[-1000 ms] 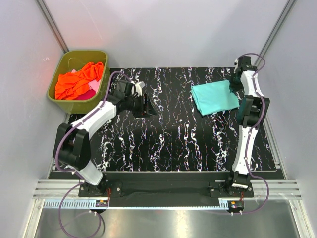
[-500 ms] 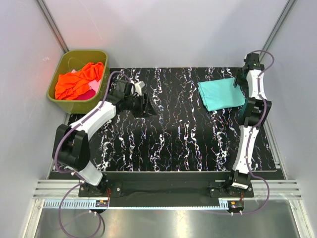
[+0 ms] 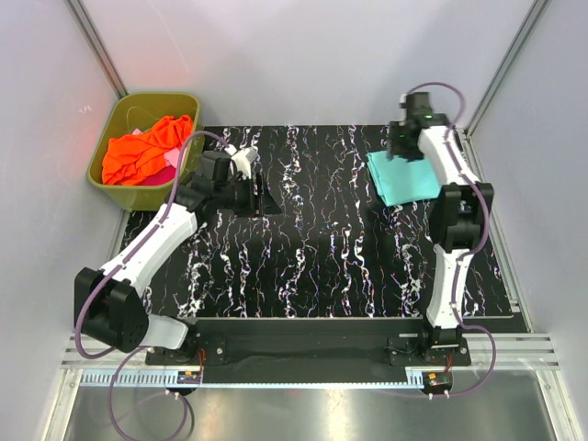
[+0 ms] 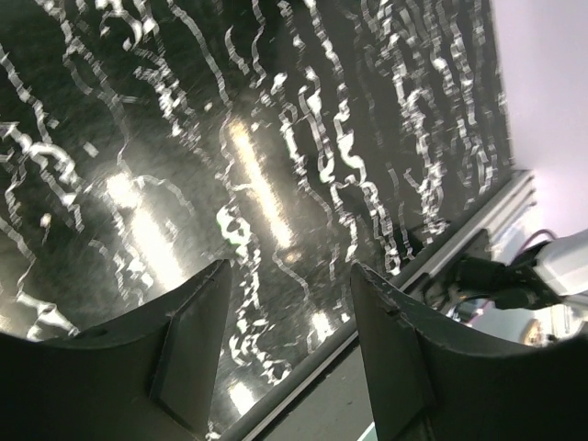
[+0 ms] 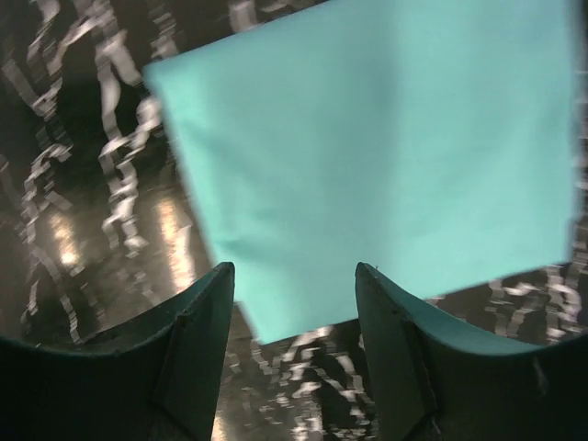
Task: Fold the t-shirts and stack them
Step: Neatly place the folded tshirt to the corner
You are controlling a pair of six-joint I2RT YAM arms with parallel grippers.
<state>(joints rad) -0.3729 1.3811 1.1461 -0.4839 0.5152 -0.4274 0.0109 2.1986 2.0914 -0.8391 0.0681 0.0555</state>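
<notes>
Right gripper (image 3: pixel 405 140) hangs released, jaws apart and empty, at the 12 o'clock edge of the folded teal cloth t-shirt (image 3: pixel 402 180), which lies flat at 2 o'clock on the black white-veined tabletop (image 3: pixel 312 257); its 3 o'clock edge is hidden by the right arm (image 3: pixel 457 175), and the wrist view is blurred and cropped. Left gripper (image 3: pixel 261 193) also spread wide, empty, over tabletop toward 10 o'clock. Crumpled orange t-shirt (image 3: pixel 147 147) covers most of the pink t-shirt (image 3: pixel 171 166) in the olive-green plastic tub (image 3: pixel 152 97) at 10 o'clock.
</notes>
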